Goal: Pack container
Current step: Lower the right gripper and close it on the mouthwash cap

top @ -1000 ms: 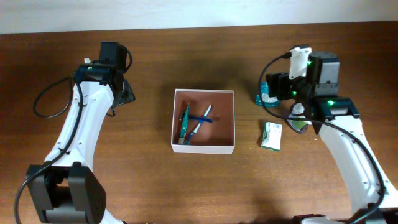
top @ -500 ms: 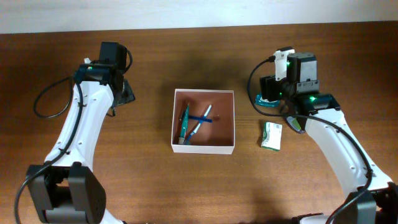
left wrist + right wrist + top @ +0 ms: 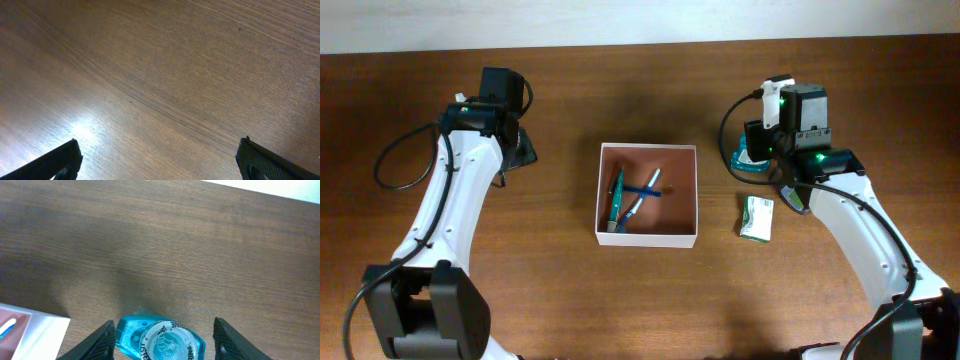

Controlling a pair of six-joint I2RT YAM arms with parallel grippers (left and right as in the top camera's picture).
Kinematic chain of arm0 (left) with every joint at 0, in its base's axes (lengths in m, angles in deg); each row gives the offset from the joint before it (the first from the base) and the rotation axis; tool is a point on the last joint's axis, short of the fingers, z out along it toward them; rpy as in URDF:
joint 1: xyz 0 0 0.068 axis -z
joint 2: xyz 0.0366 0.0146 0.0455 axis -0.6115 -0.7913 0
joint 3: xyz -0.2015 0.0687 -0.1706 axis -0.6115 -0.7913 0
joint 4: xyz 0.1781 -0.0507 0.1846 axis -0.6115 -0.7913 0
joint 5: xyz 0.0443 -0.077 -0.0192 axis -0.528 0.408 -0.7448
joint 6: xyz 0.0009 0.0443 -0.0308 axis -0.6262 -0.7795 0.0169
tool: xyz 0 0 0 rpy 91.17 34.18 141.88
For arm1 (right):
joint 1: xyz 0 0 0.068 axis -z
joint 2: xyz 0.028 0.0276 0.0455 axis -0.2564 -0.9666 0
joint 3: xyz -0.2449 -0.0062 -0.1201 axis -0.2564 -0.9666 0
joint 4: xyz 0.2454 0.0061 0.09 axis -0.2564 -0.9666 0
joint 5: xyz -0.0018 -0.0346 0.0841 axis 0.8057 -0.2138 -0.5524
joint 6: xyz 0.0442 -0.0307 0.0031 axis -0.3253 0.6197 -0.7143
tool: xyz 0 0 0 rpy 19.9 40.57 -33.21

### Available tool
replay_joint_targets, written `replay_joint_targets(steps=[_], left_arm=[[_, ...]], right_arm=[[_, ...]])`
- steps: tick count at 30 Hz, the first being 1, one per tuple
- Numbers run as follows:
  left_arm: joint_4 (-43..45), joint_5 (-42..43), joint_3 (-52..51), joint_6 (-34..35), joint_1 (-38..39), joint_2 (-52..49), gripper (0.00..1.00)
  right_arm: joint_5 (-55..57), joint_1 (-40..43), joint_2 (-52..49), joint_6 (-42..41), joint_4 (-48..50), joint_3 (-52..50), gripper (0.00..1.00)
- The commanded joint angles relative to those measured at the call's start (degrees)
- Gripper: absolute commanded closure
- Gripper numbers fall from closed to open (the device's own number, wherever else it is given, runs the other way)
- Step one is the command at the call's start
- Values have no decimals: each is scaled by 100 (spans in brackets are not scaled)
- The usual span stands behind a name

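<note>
Looking down from overhead, we see the container (image 3: 647, 238) sitting at the middle of the table (image 3: 570, 300), between the 2 arms, its white rim square to the table edge and its pinkish-brown floor open to view. Inside it lie a few slim sticks (image 3: 635, 195) in teal, blue and white, crossed over one another in the left half.

Off to the container's right, and apart from it, the right gripper (image 3: 162, 342) is high over the wood. Its 2 fingers (image 3: 102, 340) stand apart above a clear blue case (image 3: 159, 339) with a round printed label on top. Neither finger is against the case, which lies on the table well below them, so we do not read this as a clamp. A white corner of the container shows at the lower left of the right wrist view.

A green-and-white packet (image 3: 756, 217) lies flat near the case, on the side toward us.

The left gripper (image 3: 160, 167) hangs over bare wood well to the container's left, its fingertips (image 3: 60, 162) spread wide with nothing between them.
</note>
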Motion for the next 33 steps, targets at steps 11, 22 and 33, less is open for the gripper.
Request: replay_joint_targets(steps=[11,22,33], left_arm=[[-7,-81,31,-13,-9,87,1],[-7,-81,28,-13,-9,87,1],[-7,-81,28,-13,-9,87,1]], right_arm=[[111,-52,-48,-275,28,107,47],[114,-52,-236,-273,15,107,40],[116,-52,-234,-271,66,109,60]])
